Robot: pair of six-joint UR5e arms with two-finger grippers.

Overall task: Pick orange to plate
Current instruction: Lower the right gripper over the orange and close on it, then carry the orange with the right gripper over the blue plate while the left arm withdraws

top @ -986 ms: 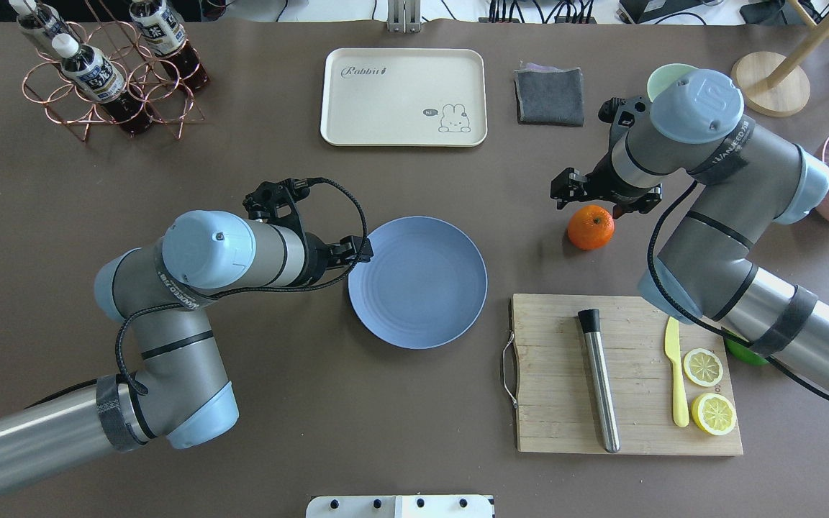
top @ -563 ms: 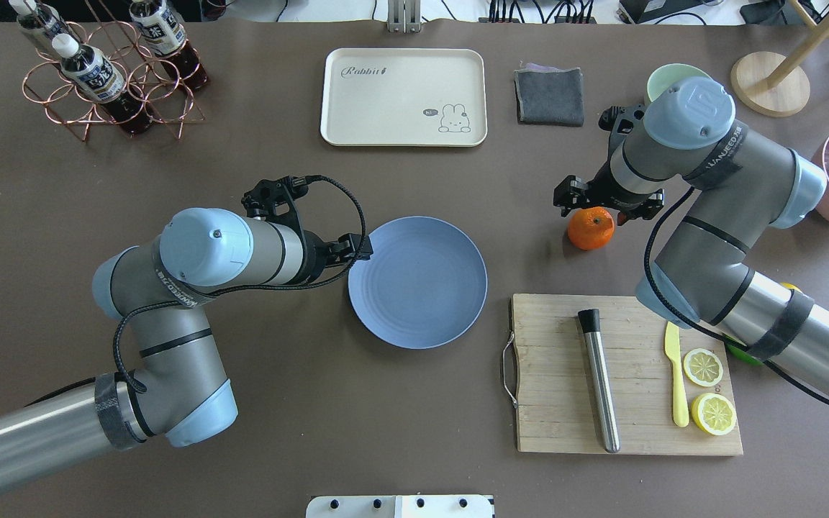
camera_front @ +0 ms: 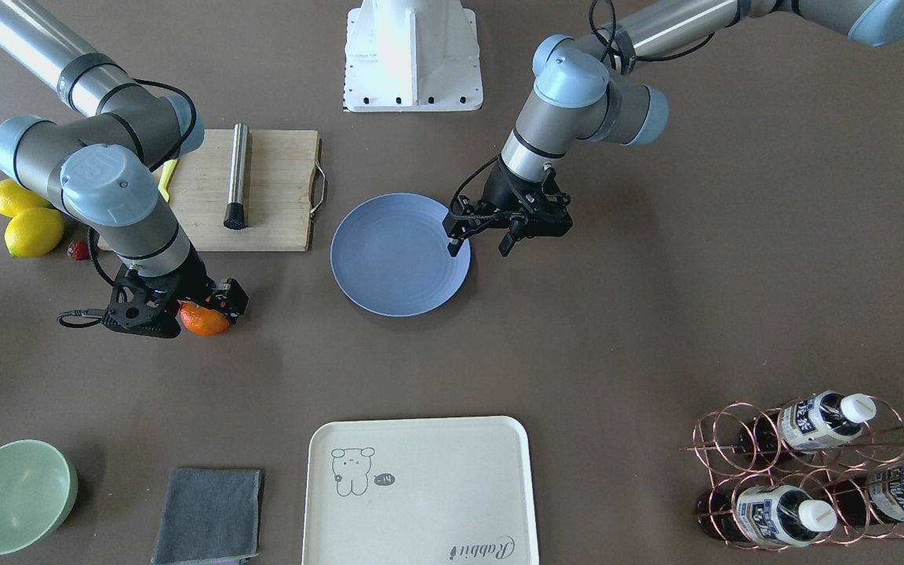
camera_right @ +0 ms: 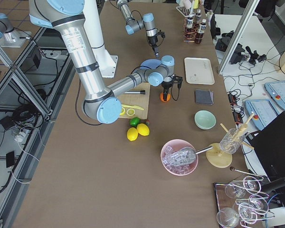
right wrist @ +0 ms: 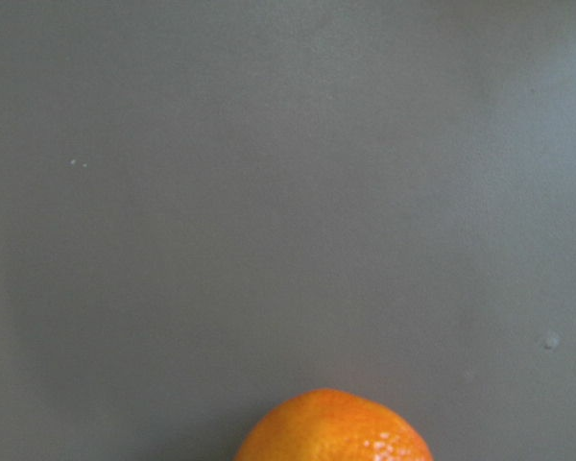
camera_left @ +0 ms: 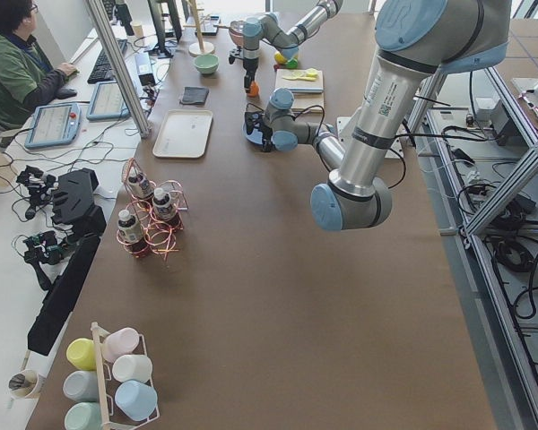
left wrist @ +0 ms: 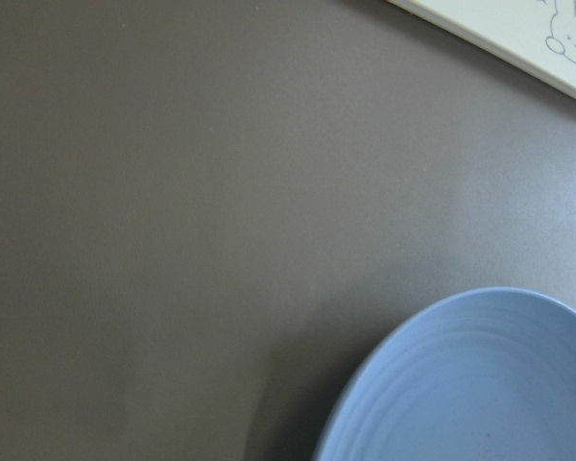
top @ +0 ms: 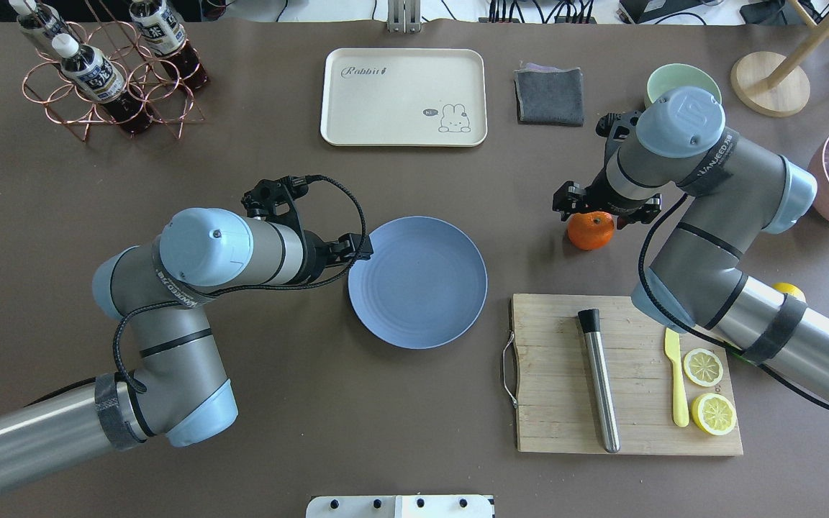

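Note:
The orange [top: 590, 232] rests on the brown table to the right of the blue-grey plate [top: 418, 288], about a plate's width away. My right gripper [top: 599, 210] hangs open directly over the orange, one finger on each side and low around it; the front view shows the orange [camera_front: 204, 321] between the black fingers of the right gripper [camera_front: 183, 311]. The right wrist view catches only the top of the orange [right wrist: 334, 429]. My left gripper [top: 357, 248] stands open at the plate's left rim, holding nothing. The left wrist view shows the plate's edge [left wrist: 480, 384].
A wooden cutting board [top: 558, 403] with a steel muddler [top: 599, 385], a yellow knife and lemon slices lies near the front right. Behind are a cream tray [top: 404, 97], a grey cloth [top: 549, 95], a green bowl [top: 681, 74] and a bottle rack [top: 98, 68].
My right arm has swung in and its gripper has come down from above and slightly behind the orange to straddle it. The orange, the plate and the left arm have not moved.

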